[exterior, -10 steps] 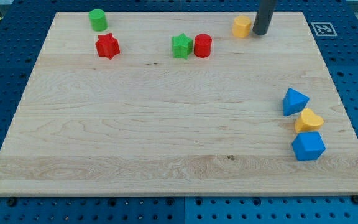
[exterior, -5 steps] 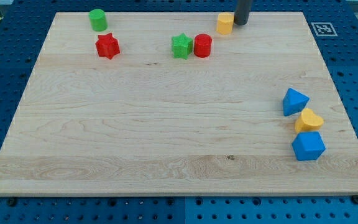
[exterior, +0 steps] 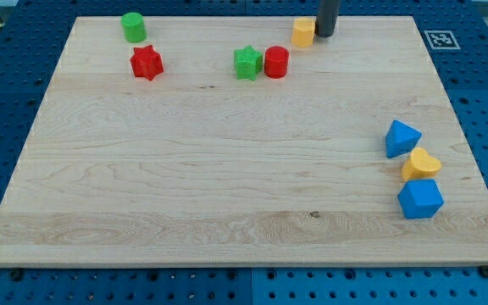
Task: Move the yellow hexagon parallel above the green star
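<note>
Tip [exterior: 324, 36] of the dark rod, at the upper middle of the frame, pressed against the right side of the yellow hexagon [exterior: 303, 32], so placed as to shove it leftward along the top edge of the bench [exterior: 227, 169]. No fingers on this rig, so nothing opened, closed or held; contact only. Hexagon right of and slightly higher than the green star [exterior: 246, 63], with the red cylinder [exterior: 276, 62] touching the star's right side. Judged partly done: more leftward travel needed to bring the hexagon directly above the star. Elsewhere: green cylinder [exterior: 132, 27] and red star [exterior: 146, 63] upper left; two blue blocks [exterior: 402, 138] [exterior: 419, 199] and yellow heart [exterior: 419, 164] lower right.
</note>
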You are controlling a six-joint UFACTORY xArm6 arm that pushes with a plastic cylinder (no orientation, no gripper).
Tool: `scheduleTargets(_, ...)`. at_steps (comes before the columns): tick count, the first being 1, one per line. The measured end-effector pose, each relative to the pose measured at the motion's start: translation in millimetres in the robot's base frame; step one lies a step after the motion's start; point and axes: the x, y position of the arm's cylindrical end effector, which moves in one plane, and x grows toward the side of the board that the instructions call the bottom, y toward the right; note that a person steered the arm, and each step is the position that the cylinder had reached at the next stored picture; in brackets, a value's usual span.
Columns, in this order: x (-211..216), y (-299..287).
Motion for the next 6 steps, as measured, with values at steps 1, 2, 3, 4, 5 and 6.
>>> scheduleTargets(1, 0, -17)
scheduleTargets(2, 0, -25)
scheduleTargets(3, 0, -30)
scheduleTargets(4, 0, -30)
scheduleTargets(5, 0, -29)
scheduleTargets(6, 4, -29)
